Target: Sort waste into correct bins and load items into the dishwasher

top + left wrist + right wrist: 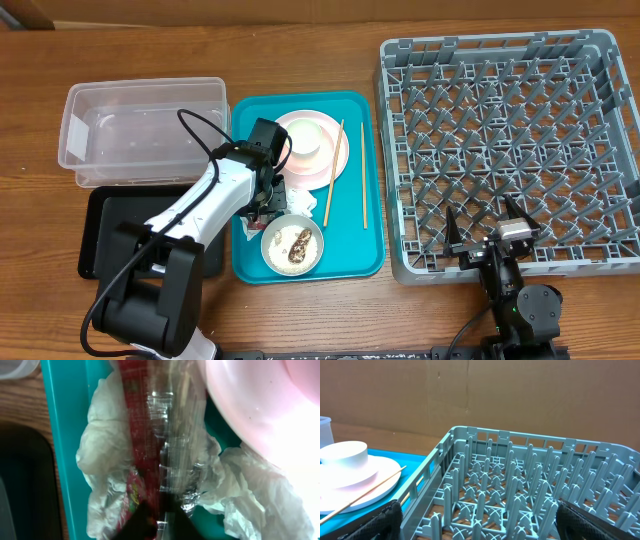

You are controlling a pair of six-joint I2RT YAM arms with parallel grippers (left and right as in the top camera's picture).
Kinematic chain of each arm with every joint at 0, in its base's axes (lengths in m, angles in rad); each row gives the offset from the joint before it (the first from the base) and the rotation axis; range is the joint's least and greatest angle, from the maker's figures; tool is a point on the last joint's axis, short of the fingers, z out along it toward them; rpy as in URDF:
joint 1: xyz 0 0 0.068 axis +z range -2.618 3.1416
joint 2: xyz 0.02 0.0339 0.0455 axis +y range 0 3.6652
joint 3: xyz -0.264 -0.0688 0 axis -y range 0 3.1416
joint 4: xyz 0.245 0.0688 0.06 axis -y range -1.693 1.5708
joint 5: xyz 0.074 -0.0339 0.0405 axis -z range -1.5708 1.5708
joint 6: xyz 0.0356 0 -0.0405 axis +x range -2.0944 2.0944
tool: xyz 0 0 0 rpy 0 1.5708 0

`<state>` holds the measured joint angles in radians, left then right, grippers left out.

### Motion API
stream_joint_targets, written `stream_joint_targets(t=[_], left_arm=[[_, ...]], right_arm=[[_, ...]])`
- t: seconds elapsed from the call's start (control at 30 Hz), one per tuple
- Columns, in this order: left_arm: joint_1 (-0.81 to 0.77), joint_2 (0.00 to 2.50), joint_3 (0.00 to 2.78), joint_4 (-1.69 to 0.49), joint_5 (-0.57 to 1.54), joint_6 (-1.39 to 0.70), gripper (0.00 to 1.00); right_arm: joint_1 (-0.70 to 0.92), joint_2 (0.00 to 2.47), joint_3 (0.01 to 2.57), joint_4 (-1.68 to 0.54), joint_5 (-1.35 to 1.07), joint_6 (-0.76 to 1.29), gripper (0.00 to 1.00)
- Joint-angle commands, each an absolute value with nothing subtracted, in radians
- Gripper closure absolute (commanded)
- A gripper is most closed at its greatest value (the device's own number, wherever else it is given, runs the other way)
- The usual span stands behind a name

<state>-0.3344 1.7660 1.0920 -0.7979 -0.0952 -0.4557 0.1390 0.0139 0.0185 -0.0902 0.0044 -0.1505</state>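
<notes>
Small red-and-white wrapper (145,435): a long strip of glossy crinkled film, red print down one side and clear, creased plastic down the other. It lay on the large teal plastic serving tray (355,255), on top of crumpled white paper napkins (100,450). The left gripper (164,517) was down over it. Its two dark fingertips (142,522) were drawn close together, with the near end of the wrapper running between them, so it appeared to be pinched on the film. The napkins bulged out on both sides of the strip, soft, wrinkled and slightly translucent.

Just beyond and to the right of the wrapper was the smooth, glossy rim of the round pale pink plate (315,170). One thin wooden chopstick (333,172) leaned across the plate, and a second (363,180) lay flat on the tray beside it. On the near side of the left gripper sat the grey-white bowl (275,250), upright, holding a brown food scrap (298,245).

Left of the tray stood the clear rectangular plastic tub (145,130), with the shallow black rectangular plastic tray (105,240) in front of it.

The right gripper (482,222) hung at the near edge of the large square grey plastic dish rack (510,120), a lattice of upright pegs. Its fingers were spread wide and held nothing.
</notes>
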Motion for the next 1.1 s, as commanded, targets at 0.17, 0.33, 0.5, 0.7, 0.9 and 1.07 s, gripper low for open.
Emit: stream_joint_targets(t=[0.17,0.33,0.5,0.7,0.9,1.07], left_arm=[[-0.34,1.771,1.206,-0.892,-0.08,-0.403,0.96],[-0.34,1.766,1.365,-1.064,-0.08,-0.396,0.96],[-0.34,1.74,1.485,-1.21,-0.081,-0.414,0.96],[-0.31,1.589,1.493,-1.316,-0.241,-0.714,0.96],[-0.272,1.44,1.484,-1.404,-0.462,-0.96,0.96],[-0.157,1.356,1.437,-1.417,-0.467,-1.039,0.96]], right_arm=[[0.145,0.003,0.008,-0.084,0.005,-0.15,0.0],[0.145,0.003,0.008,-0.084,0.005,-0.15,0.0],[0.145,0.003,0.008,-0.084,0.005,-0.15,0.0],[0.145,0.003,0.008,-0.084,0.005,-0.15,0.0],[0.145,0.003,0.008,-0.084,0.006,-0.15,0.0],[0.145,0.003,0.008,-0.084,0.005,-0.15,0.0]])
